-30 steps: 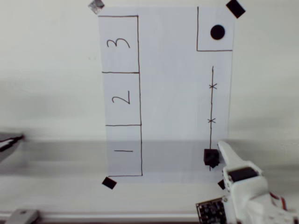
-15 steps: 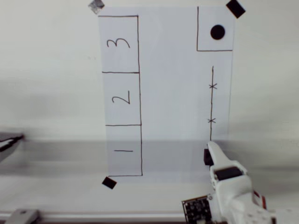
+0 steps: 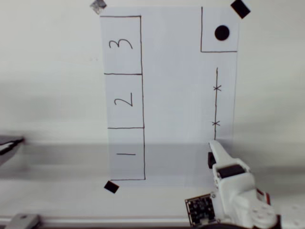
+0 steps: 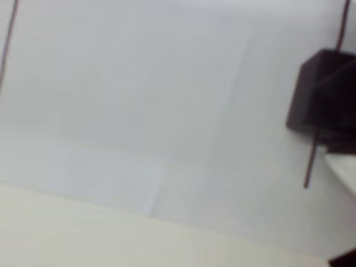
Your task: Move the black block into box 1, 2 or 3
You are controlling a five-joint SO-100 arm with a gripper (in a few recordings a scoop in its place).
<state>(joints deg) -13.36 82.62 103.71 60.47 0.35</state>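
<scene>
One block (image 3: 209, 160) lay at low end of pen line in overhead view, mostly hidden under gripper (image 3: 215, 149); box 1 (image 3: 126, 153) well apart to left; jaw state unclear. Wrist view: block (image 4: 322, 94) at right edge; probably light, rigid; grip opposite flat sides.

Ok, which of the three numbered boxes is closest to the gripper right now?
The pen-outlined white paper rectangle marked "1", at the bottom of the column in the overhead view, level with the white gripper. Rectangles "2" and "3" sit farther up.
</scene>
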